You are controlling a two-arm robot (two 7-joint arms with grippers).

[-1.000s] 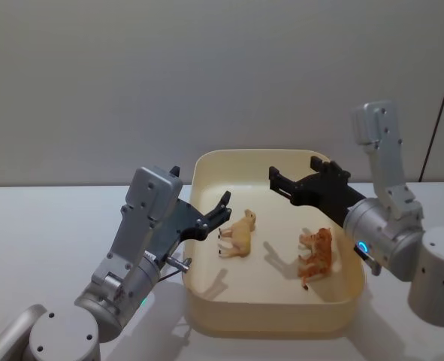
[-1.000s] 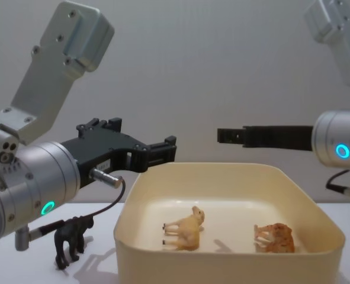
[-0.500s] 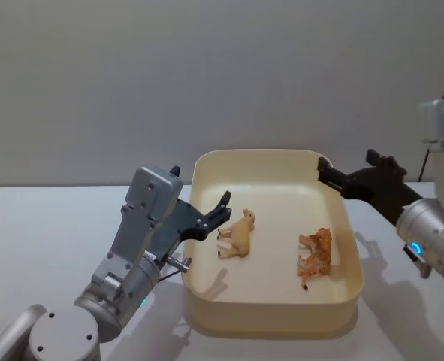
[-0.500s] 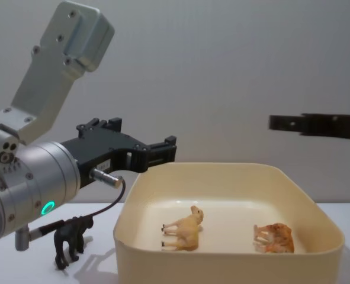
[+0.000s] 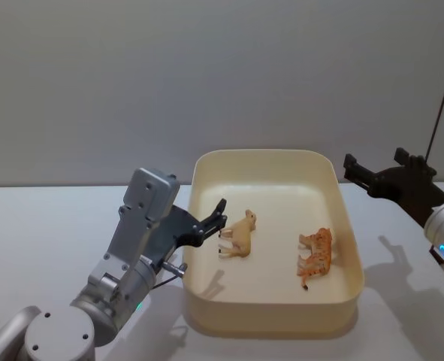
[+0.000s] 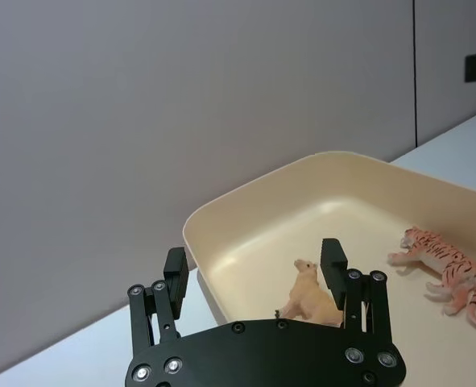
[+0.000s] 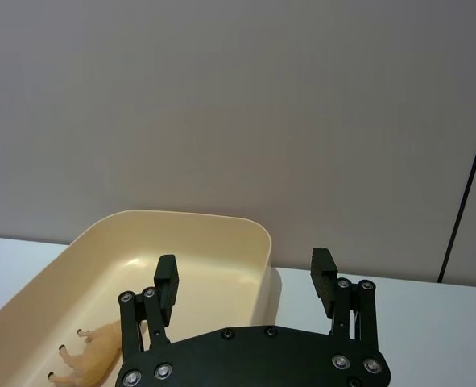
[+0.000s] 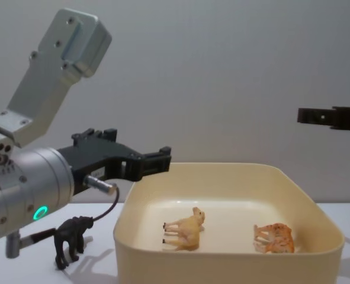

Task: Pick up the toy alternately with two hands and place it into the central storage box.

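The central storage box [image 5: 264, 155] is a cream tub in the middle of the table. A tan animal toy [image 5: 238, 235] and an orange striped tiger toy [image 5: 317, 256] lie inside it. A black animal toy [image 8: 71, 239] stands on the table just left of the box. My left gripper [image 5: 218, 215] hovers open at the box's left rim, above that black toy, and holds nothing. In the left wrist view its fingers [image 6: 175, 272] frame the tan toy [image 6: 310, 294]. My right gripper [image 5: 375, 162] hangs open and empty beyond the box's right rim.
The white table [image 5: 49, 226] stretches to both sides of the box, with a plain grey wall behind. A dark cable [image 5: 441, 105] runs down the wall at the far right. The left arm's thick silver body [image 8: 21, 189] fills the near left.
My right gripper has drawn back rightward from above the box to beyond its right rim. The left gripper has sunk slightly and eased back. The toys have not moved.
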